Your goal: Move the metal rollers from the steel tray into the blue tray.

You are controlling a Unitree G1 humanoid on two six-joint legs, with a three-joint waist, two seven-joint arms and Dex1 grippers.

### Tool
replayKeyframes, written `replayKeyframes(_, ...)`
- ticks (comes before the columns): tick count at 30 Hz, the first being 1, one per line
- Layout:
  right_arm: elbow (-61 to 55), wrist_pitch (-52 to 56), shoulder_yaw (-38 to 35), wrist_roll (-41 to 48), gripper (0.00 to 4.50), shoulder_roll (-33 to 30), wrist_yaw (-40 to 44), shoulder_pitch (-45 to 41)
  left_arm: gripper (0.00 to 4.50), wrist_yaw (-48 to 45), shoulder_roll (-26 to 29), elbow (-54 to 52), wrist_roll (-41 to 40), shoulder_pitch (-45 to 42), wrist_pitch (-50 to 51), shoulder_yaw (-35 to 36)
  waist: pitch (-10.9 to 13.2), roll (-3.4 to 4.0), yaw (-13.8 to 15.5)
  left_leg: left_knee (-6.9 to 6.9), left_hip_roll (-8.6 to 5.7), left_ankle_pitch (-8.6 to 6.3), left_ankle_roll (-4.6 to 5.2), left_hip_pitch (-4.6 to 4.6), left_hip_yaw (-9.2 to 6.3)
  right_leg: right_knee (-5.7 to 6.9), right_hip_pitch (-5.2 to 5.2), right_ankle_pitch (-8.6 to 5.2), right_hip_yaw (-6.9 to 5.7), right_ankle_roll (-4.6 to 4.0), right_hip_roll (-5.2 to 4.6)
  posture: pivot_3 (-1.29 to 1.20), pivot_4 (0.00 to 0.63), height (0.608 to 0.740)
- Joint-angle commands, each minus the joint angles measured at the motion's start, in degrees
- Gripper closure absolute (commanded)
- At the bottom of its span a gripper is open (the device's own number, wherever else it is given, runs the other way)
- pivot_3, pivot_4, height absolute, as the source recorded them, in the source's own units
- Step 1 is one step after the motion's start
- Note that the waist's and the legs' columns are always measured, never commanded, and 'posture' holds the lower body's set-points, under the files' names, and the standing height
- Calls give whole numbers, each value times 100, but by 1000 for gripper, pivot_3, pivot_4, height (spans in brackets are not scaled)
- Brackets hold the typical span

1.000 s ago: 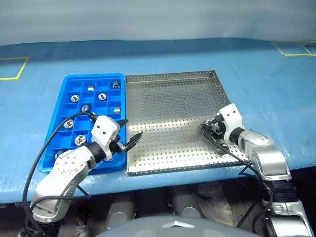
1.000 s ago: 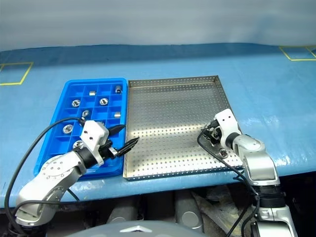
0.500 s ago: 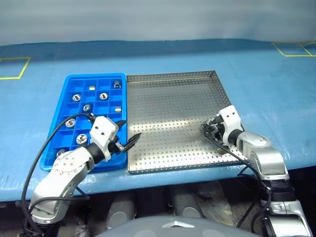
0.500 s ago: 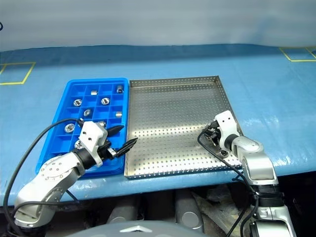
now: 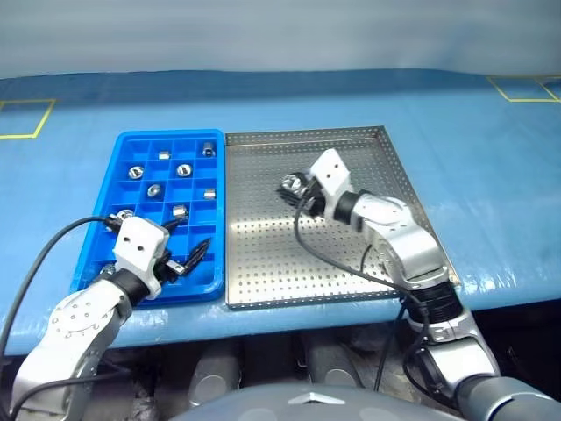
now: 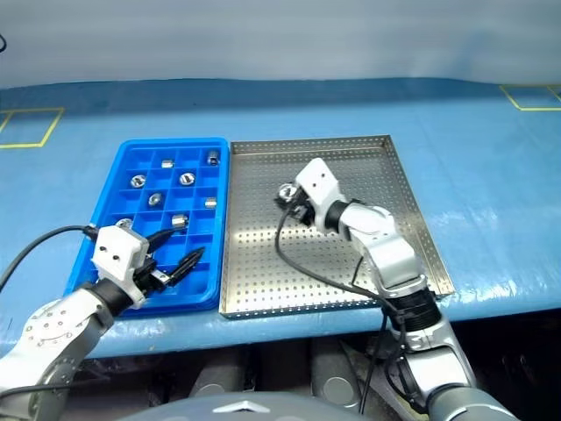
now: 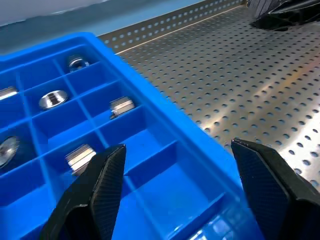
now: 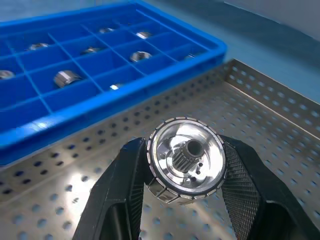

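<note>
Right end effector [image 5: 290,186] has swung from the steel tray's right side to over its upper middle; left end effector [image 5: 195,250] has pulled back left over the blue tray.

Blue tabletop [image 5: 456,132] carries the steel tray [image 5: 351,140] and, touching its left edge, the blue tray [image 5: 96,237]. Steel tray floor still has one loose roller at its near right, hidden behind the right arm. Right end effector is clamped on one metal roller [image 8: 186,159], held off the tray floor, its hollow toothed centre facing the wrist camera. Left end effector has its fingers spread apart with nothing between them, over the blue tray's near right corner. Metal rollers [image 5: 183,170] sit one per compartment in the blue tray, mostly in the far and middle rows, roughly nine in the head view.
</note>
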Motion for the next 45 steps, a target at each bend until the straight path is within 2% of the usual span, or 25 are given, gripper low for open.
replayKeyframes(1, 147, -288, 472, 14, 2674, 263, 302, -224, 817, 76, -63, -613, -40, 541, 24, 603, 0, -1, 82, 0, -3, -1, 1, -2, 0, -3, 0, 0, -1, 1, -6, 89, 150, 740)
replayKeyframes(8, 660, -607, 899, -46, 2674, 636, 592, -449, 817, 73, -385, -1232, -93, 1691, -31, 1376, 1, -6, 317, 1, -25, -6, 10, -2, -1, -16, 8, -19, -28, -28, -43, 184, 150, 740)
replayKeyframes(13, 1044, -811, 1019, -119, 2674, 843, 732, -622, 817, 144, -500, -1373, -95, 1907, -117, 1317, 1, -6, 413, 1, -21, 4, -5, 2, -11, 0, 9, -23, -31, -32, -30, 216, 150, 740)
replayKeyframes(27, 2047, -1072, 1026, -314, 2674, 1241, 806, -837, 817, 274, -436, -1340, -55, 1563, -16, 955, 1, -6, 444, -3, -11, 12, -20, 2, -21, 2, 8, -24, -28, -38, -6, 207, 150, 740)
replayKeyframes(45, 1488, -1010, 856, -278, 2674, 1109, 733, -544, 817, 125, -200, -1002, -63, 927, 107, 731, 1, -5, 365, -13, -11, 14, -25, 3, -25, 2, 7, -28, -28, -47, -6, 133, 150, 740)
